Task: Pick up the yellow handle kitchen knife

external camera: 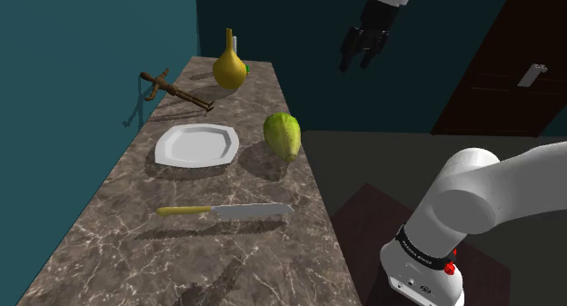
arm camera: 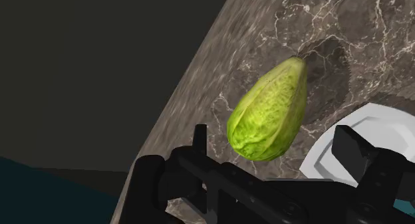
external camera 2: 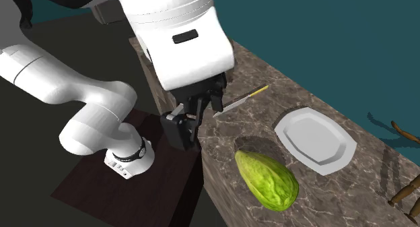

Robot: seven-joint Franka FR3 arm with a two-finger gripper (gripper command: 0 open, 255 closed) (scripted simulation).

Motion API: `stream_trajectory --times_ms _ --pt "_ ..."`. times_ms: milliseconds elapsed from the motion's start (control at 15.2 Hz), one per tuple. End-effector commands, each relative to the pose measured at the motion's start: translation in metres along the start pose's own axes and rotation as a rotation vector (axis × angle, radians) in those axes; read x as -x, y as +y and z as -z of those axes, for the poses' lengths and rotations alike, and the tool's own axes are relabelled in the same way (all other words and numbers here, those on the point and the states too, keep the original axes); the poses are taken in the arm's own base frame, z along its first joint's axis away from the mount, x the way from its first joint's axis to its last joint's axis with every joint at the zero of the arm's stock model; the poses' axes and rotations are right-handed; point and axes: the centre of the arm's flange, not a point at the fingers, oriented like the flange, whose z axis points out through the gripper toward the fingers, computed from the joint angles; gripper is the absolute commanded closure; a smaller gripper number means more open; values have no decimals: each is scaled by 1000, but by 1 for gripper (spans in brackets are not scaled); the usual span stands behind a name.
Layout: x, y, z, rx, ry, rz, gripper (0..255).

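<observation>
- We see the knife (external camera: 223, 210) lying flat on the marbled bench (external camera: 127, 259). Its yellow handle points to the shoulder view's left and its grey blade to the right, toward the bench edge.
- It sits on bare stone, apart from the other items.
- In the second exterior view the knife (external camera 2: 242, 100) is partly hidden behind the end effector's black fingers. The handle end sticks out on that view's right.
- The white plate (external camera: 196, 145) is the next item up the bench, near the knife but not touching it.
- A green ribbed vegetable (external camera: 283, 134) lies just beside the plate, on the side of the bench edge.
- Farther along the bench we see a yellow gourd-shaped vessel (external camera: 228, 68) and a brown wooden piece (external camera: 173, 88) at the teal wall. We cannot tell what the wooden piece is.
- The end effector (external camera: 361, 50) is released, fingers apart and grasping nothing.
- In the shoulder view it hangs high up, to the right of the bench's far end, well apart from the knife.
- In the wrist view the end effector (arm camera: 274, 136) has both fingers (arm camera: 351, 153) spread. The vegetable (arm camera: 269, 113) lies beyond them, and the plate rim (arm camera: 319, 163) shows by one finger.
- The arm base (external camera: 422, 268) is at the shoulder view's lower right, beside the bench.
- A dark brown door (external camera: 495, 86) shows behind it.
</observation>
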Motion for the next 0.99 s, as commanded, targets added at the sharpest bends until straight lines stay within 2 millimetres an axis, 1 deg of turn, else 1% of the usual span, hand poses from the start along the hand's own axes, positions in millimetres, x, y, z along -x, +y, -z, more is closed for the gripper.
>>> stream_trajectory --times_ms 0,462,924 --pt "0 0 0 0 0 0 0" --pt "-32 -63 -58 -41 -50 192 0" --pt "-48 -132 -114 -82 -99 383 0"
